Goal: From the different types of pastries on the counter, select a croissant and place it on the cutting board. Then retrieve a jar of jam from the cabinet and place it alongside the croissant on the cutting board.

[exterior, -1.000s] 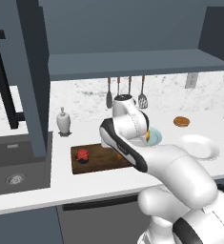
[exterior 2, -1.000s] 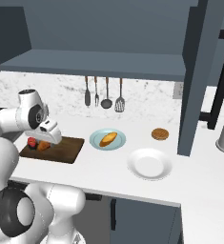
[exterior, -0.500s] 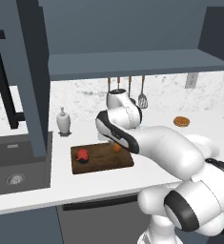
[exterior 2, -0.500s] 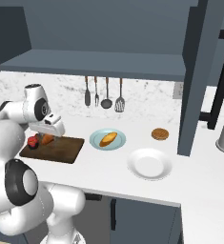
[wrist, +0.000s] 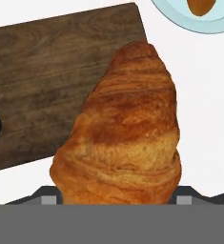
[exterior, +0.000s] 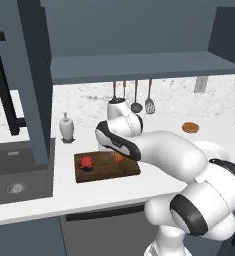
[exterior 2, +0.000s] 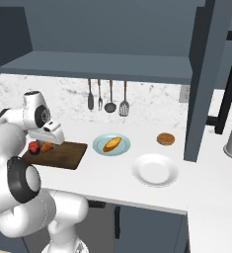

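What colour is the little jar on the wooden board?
Red, with a dark lid: the jar of jam, clearest in the left base view.

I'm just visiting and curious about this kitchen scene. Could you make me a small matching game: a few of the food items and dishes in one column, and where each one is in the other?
Things:
1. croissant
2. jam jar
3. disc pastry
4. yellow bun

Places:
A. on the blue plate
B. in the gripper, over the cutting board
C. on the bare counter, beyond the white plate
D. standing on the cutting board

Pairs: 1-B, 2-D, 3-C, 4-A
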Available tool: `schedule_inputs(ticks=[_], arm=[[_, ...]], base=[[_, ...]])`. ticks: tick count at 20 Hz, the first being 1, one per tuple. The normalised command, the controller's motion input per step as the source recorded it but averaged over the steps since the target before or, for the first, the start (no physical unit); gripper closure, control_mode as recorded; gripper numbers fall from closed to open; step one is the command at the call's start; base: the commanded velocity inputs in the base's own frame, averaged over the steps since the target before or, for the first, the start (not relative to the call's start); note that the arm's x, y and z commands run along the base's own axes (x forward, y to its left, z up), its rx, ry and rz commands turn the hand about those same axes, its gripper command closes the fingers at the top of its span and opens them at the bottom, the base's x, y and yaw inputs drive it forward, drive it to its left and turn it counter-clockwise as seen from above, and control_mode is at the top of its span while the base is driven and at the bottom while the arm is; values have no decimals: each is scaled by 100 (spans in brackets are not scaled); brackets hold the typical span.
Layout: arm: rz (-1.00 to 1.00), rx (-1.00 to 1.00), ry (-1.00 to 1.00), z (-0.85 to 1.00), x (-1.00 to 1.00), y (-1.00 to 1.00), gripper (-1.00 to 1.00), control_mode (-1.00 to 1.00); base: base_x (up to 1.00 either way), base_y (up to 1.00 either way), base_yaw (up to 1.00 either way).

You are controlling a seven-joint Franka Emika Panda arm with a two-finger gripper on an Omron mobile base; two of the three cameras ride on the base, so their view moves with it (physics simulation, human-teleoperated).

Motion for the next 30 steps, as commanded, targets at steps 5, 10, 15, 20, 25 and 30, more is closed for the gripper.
schedule_inputs(ticks=[5, 10, 15, 20, 25, 30], arm=[[0, 0, 0, -42, 0, 0, 100, -100], [0, 13, 3, -10, 3, 0, 100, -100], [0, 10, 7, -50, 25, 0, 100, -100], [0, 3, 0, -25, 29, 4, -100, -100], [0, 6, 0, -1, 19, 5, -100, -100], [0, 5, 0, 0, 3, 4, -100, -100]], base=[[0, 0, 0], [0, 0, 0], [0, 0, 0], [0, 0, 0], [0, 0, 0], [0, 0, 0]])
